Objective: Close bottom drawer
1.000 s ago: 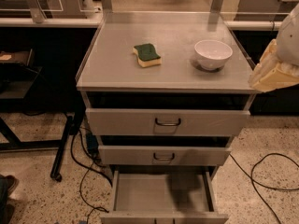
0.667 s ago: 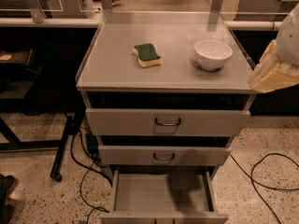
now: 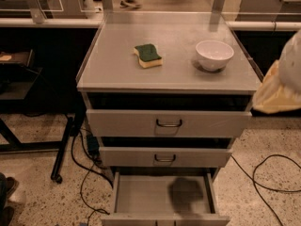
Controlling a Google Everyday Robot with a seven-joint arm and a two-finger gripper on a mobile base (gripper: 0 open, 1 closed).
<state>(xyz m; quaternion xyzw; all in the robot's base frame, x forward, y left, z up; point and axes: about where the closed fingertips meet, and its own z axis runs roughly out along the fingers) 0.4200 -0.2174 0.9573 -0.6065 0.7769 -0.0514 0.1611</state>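
Camera view changed from a second ago, end effector lower: bottom drawer (image 3: 164, 197), 6 o'clock, open; end effector (image 3: 281, 86) at 3 o'clock, state I cannot tell; closing hasn't begun.

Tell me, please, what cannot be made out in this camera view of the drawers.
Bottom drawer: front panel and handle cut off by the lower edge of the camera view.
Gripper: only a blurred pale shape at the right edge, partly cut off there.
Top drawer and middle drawer: insides hidden in dark gaps under the cabinet top and the drawer above.
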